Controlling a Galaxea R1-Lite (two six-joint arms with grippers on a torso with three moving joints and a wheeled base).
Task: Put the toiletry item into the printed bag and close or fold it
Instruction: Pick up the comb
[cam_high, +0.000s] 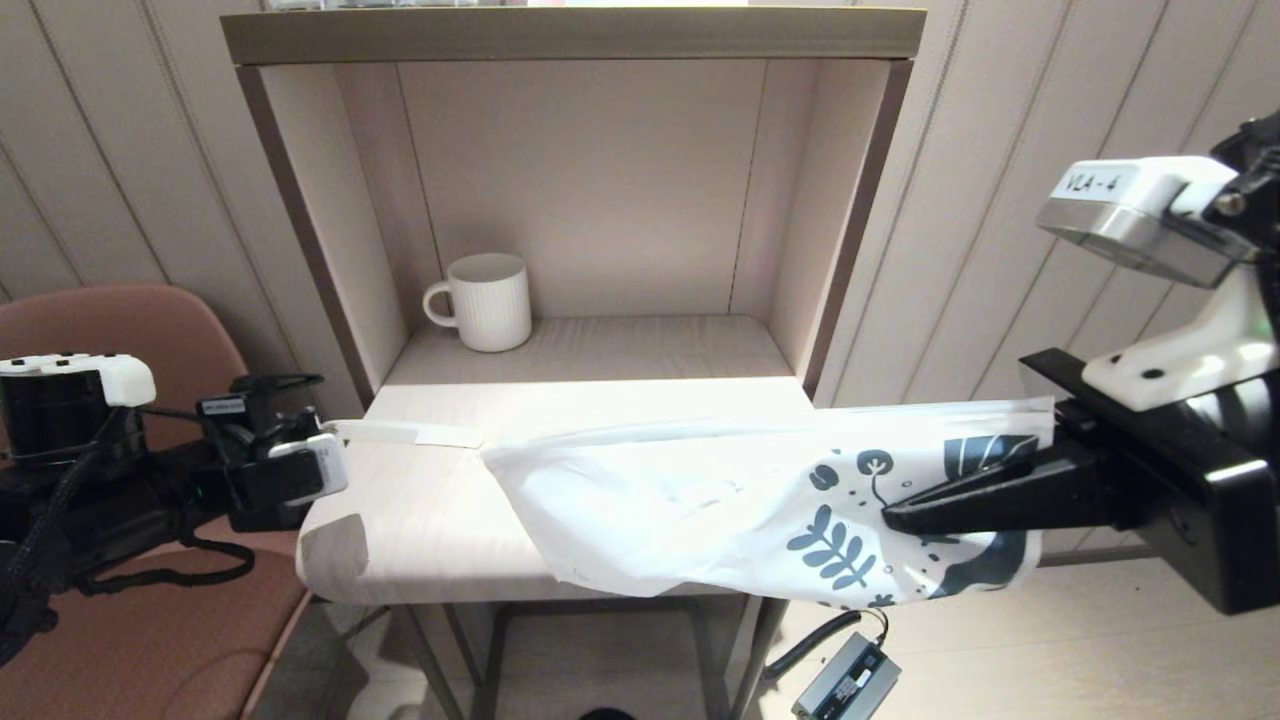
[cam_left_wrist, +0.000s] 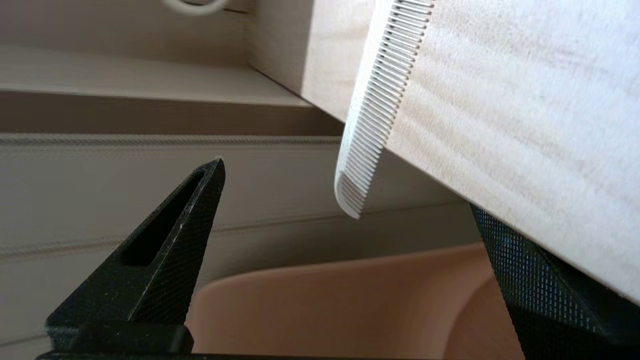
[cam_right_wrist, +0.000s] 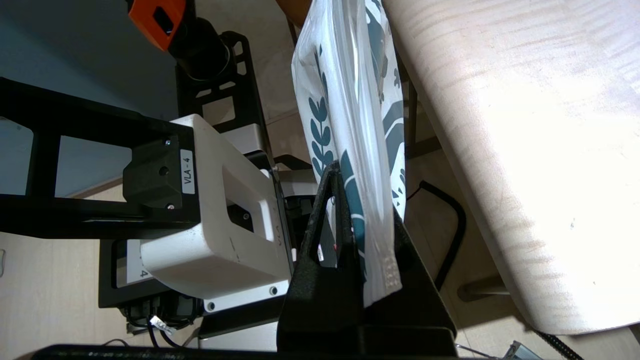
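Note:
The white comb (cam_high: 410, 432) lies flat on the left part of the wooden tabletop (cam_high: 420, 530), its toothed end (cam_left_wrist: 367, 120) sticking out past the left edge. My left gripper (cam_left_wrist: 347, 185) is open at that edge with the comb's tip between its spread fingers and touching neither; one finger (cam_left_wrist: 165, 250) is beside the table, the other (cam_left_wrist: 540, 295) under it. The printed bag (cam_high: 700, 500) hangs in the air in front of the table's near edge. My right gripper (cam_right_wrist: 365, 200) is shut on the bag's leaf-printed end (cam_right_wrist: 350, 100), holding it up beside the table.
A white ribbed mug (cam_high: 488, 300) stands at the left inside the open shelf cubby (cam_high: 600, 200) behind the tabletop. A pink chair (cam_high: 130, 330) sits under my left arm. A power adapter (cam_high: 845, 680) and its cable lie on the floor below the bag.

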